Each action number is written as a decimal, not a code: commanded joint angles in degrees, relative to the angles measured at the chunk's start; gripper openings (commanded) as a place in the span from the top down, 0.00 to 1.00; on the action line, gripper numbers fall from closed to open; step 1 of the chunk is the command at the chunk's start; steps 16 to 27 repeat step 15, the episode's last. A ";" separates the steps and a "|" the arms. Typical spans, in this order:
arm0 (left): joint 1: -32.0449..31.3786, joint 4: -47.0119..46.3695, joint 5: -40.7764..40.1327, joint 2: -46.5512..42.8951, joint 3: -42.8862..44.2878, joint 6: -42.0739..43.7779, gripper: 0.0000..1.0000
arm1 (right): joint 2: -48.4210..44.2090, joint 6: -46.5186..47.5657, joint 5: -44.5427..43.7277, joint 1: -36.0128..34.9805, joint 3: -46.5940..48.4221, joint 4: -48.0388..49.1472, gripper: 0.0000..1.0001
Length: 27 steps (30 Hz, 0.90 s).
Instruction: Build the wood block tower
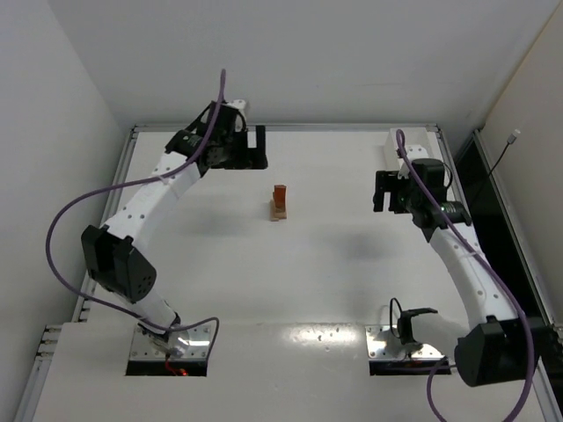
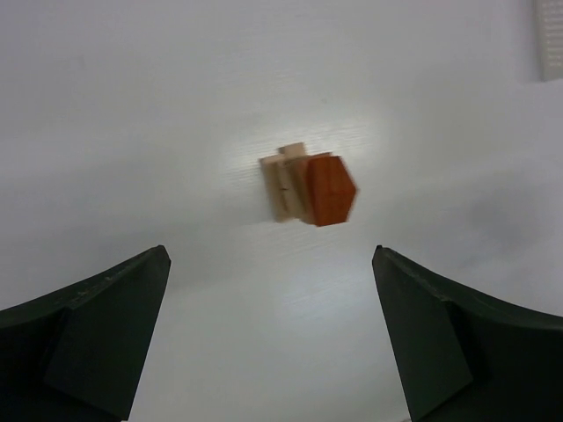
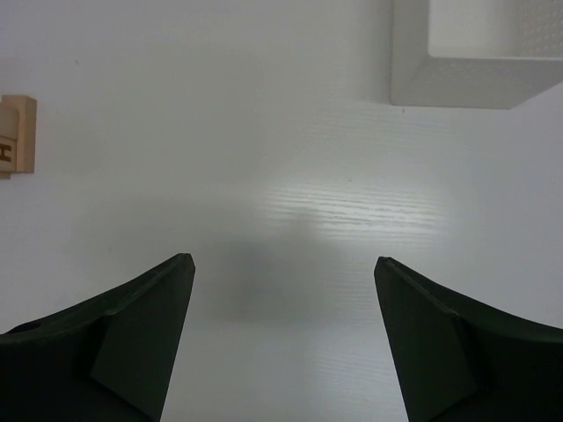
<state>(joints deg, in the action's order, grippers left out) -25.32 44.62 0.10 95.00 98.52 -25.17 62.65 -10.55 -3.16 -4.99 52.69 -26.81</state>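
The wood block tower (image 1: 279,203) stands near the middle of the table: pale tan blocks below, a reddish-brown block on top. In the left wrist view the tower (image 2: 308,186) sits ahead of the open fingers, apart from them. My left gripper (image 1: 255,148) is open and empty at the far left, above the table. My right gripper (image 1: 381,191) is open and empty at the right of the tower. In the right wrist view only a pale block (image 3: 18,134) of the tower shows at the left edge.
A white rectangular tray (image 1: 406,140) stands at the far right corner; it also shows in the right wrist view (image 3: 457,83). The table's raised rim runs along the far and side edges. Both arm bases sit at the near edge.
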 commanded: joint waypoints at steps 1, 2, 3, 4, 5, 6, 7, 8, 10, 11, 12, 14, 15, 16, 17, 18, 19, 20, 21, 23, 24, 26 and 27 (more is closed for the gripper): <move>4.57 -0.50 -3.70 -2.45 -6.75 4.15 0.00 | 4.48 0.88 3.69 0.16 2.85 4.22 0.19; 5.62 -1.20 -3.70 -3.06 -9.89 5.03 0.00 | 5.63 0.88 4.21 0.16 3.47 4.92 0.19; 7.46 -1.20 -3.70 -3.59 -11.14 5.56 0.00 | 7.81 0.88 4.21 0.16 4.00 5.79 0.19; 8.26 -1.81 -4.57 -4.12 -12.37 5.57 0.00 | 8.97 0.36 4.21 0.16 5.13 5.80 0.19; 9.05 -2.60 -4.58 -4.73 -14.30 6.70 0.00 | 9.93 0.35 4.21 0.16 5.15 6.76 0.19; 10.19 -2.61 -5.19 -4.74 -15.02 7.49 0.00 | 10.81 0.35 4.21 0.16 5.93 7.90 0.19; 10.20 -2.61 -7.02 -4.04 -16.16 7.50 0.00 | 12.56 0.35 4.21 0.16 6.46 8.61 0.17; 11.07 -2.61 -7.04 -4.03 -16.78 7.50 0.00 | 13.36 0.35 4.21 0.86 6.46 9.31 0.17; 12.39 -3.14 -8.09 -3.16 -17.92 8.21 0.00 | 15.64 -0.18 4.21 1.65 7.08 10.20 0.17; 13.27 -4.35 -8.97 -2.46 -19.49 8.21 0.00 | 16.27 -0.18 4.21 2.44 7.60 10.72 0.17; 13.80 -4.37 -8.98 -2.45 -20.12 9.42 0.00 | 16.27 -0.18 4.21 2.97 7.61 10.72 0.17; 14.85 -6.46 -8.02 -3.06 -22.48 9.44 0.00 | 16.98 -0.18 3.69 3.76 8.13 10.72 0.17; 16.25 -7.09 -6.79 -4.11 -23.28 10.31 0.00 | 16.98 0.43 3.69 4.29 8.13 10.72 0.17; 16.25 -7.09 -6.79 -4.11 -23.28 10.31 0.00 | 16.98 0.43 3.69 4.29 8.13 10.72 0.17; 16.25 -7.09 -6.79 -4.11 -23.28 10.31 0.00 | 16.98 0.43 3.69 4.29 8.13 10.72 0.17; 16.25 -7.09 -6.79 -4.11 -23.28 10.31 0.00 | 16.98 0.43 3.69 4.29 8.13 10.72 0.17; 16.25 -7.09 -6.79 -4.11 -23.28 10.31 0.00 | 16.98 0.43 3.69 4.29 8.13 10.72 0.17; 16.25 -7.09 -6.79 -4.11 -23.28 10.31 0.00 | 16.98 0.43 3.69 4.29 8.13 10.72 0.17; 16.25 -7.09 -6.79 -4.11 -23.28 10.31 0.00 | 16.98 0.43 3.69 4.29 8.13 10.72 0.17; 16.25 -7.09 -6.79 -4.11 -23.28 10.31 0.00 | 16.98 0.43 3.69 4.29 8.13 10.72 0.17; 16.25 -7.09 -6.79 -4.11 -23.28 10.31 0.00 | 16.98 0.43 3.69 4.29 8.13 10.72 0.17; 16.25 -7.09 -6.79 -4.11 -23.28 10.31 0.00 | 16.98 0.43 3.69 4.29 8.13 10.72 0.17; 16.25 -7.09 -6.79 -4.11 -23.28 10.31 0.00 | 16.98 0.43 3.69 4.29 8.13 10.72 0.17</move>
